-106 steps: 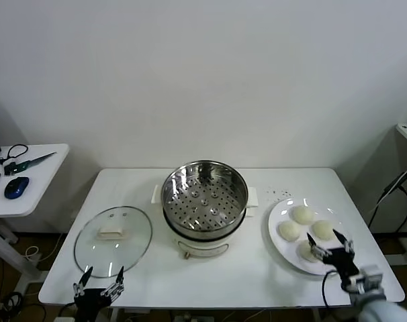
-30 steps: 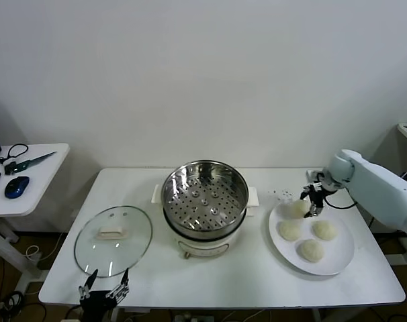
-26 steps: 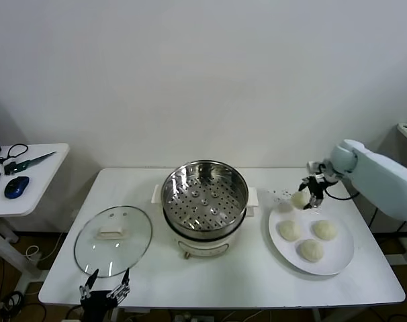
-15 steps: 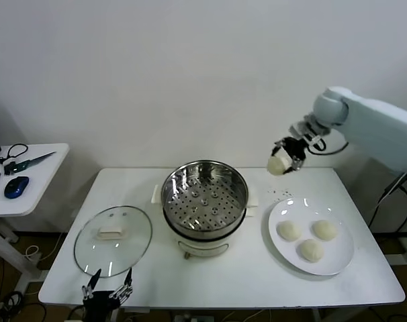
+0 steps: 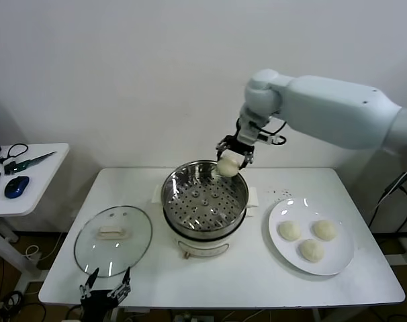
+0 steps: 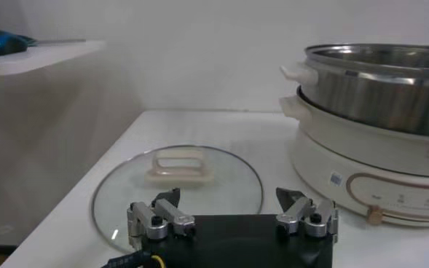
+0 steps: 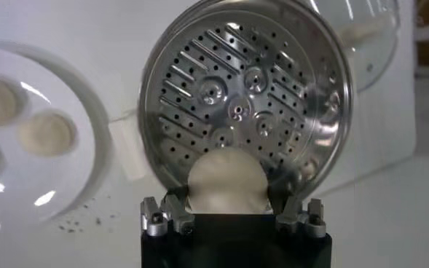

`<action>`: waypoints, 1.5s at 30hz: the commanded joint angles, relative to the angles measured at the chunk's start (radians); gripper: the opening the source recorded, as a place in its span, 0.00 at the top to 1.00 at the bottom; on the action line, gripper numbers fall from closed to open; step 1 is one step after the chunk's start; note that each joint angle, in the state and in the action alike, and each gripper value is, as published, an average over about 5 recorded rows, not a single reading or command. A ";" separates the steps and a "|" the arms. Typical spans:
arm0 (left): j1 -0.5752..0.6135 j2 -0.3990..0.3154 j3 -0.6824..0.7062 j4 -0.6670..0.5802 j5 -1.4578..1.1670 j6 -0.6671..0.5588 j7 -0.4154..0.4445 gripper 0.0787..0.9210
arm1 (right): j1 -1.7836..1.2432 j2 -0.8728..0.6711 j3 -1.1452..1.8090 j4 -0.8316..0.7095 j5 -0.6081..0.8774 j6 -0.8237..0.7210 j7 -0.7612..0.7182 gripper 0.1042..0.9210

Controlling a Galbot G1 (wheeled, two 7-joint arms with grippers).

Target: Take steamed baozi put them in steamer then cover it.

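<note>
The right gripper (image 5: 229,161) was clamped on one bun (image 5: 228,166) above the far rim of the steamer (image 5: 205,198). It needed lowering onto the perforated tray (image 7: 239,109) before letting go. The left gripper (image 5: 105,290), jaws apart, waited near the lid (image 5: 113,240).

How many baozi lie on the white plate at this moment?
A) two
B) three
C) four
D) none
B: the head view shows three baozi on the white plate, while the fourth baozi is held in the right claw above the far rim of the steamer, whose tray is bare.
</note>
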 commanded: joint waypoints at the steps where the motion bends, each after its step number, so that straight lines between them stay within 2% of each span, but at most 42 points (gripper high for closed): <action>1: 0.001 -0.001 -0.001 -0.001 0.000 0.001 0.000 0.12 | -0.171 0.158 0.084 -0.164 -0.240 0.125 0.038 0.24; 6: 0.004 -0.008 -0.003 -0.004 -0.002 0.001 -0.001 0.12 | -0.249 0.197 0.140 -0.271 -0.291 0.156 0.050 0.24; 20: 0.005 -0.011 -0.003 0.004 -0.004 -0.001 -0.006 0.12 | -0.305 0.257 0.195 -0.405 -0.346 0.190 0.062 0.24; 26: 0.005 -0.013 -0.003 -0.002 -0.007 0.002 -0.008 0.12 | -0.274 0.260 0.172 -0.398 -0.296 0.206 0.035 0.14; 32: 0.009 -0.018 -0.002 -0.009 -0.006 0.003 -0.008 0.12 | -0.133 0.174 0.108 -0.277 -0.067 0.165 -0.001 0.12; 35: 0.009 -0.021 0.001 -0.011 0.000 0.005 -0.007 0.12 | 0.017 0.084 -0.004 -0.198 0.218 0.062 -0.049 0.12; 39: 0.004 -0.020 0.005 -0.013 0.011 0.005 -0.003 0.12 | 0.207 -0.091 -0.253 -0.076 0.660 -0.218 -0.081 0.12; 41: 0.000 -0.019 0.006 -0.013 0.014 0.005 -0.001 0.12 | 0.249 -0.186 -0.330 -0.020 0.723 -0.350 -0.072 0.12; 45: -0.005 -0.018 0.003 -0.014 0.013 0.005 -0.002 0.12 | 0.276 -0.340 -0.434 0.071 0.703 -0.554 -0.008 0.12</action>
